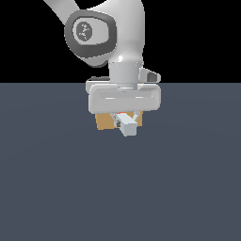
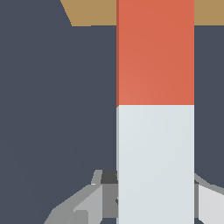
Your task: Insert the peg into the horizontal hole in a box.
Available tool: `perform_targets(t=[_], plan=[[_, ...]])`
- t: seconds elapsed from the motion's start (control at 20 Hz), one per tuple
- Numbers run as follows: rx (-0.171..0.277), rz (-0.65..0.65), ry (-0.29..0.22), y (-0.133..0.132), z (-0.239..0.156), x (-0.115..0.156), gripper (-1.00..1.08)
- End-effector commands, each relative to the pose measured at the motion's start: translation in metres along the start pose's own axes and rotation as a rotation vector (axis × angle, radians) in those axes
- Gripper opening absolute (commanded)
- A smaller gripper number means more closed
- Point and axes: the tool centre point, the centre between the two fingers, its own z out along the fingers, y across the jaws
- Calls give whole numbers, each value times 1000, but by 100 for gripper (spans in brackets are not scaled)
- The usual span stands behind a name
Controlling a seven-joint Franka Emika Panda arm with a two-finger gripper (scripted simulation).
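The peg (image 2: 155, 109) is a slim bar, orange-red at one end and pale grey-white at the other. My gripper (image 1: 123, 116) is shut on its pale part, and the white end (image 1: 129, 126) sticks out toward the camera in the exterior view. The orange-red end points at the tan box (image 1: 103, 121), which sits right behind the gripper. In the wrist view the box (image 2: 89, 11) shows as a tan strip at the peg's orange tip. The hole is hidden behind the peg and the hand. I cannot tell whether the tip is inside it.
The dark blue-grey floor (image 1: 56, 188) spreads flat all around. The white arm (image 1: 108, 33) rises above the box.
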Motion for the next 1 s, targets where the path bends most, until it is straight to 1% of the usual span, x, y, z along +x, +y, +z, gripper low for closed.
perform_targets(t=[0.0, 0.2, 0.45, 0.6, 0.75, 0.95], plan=[[-2, -1, 0, 1, -1, 6, -100], [-3, -1, 0, 0, -2, 26, -100], [-4, -1, 0, 0, -2, 69, -100], [-4, -1, 0, 0, -2, 90, -100], [-4, -1, 0, 0, -2, 103, -100], [-4, -1, 0, 1, -2, 110, -100]])
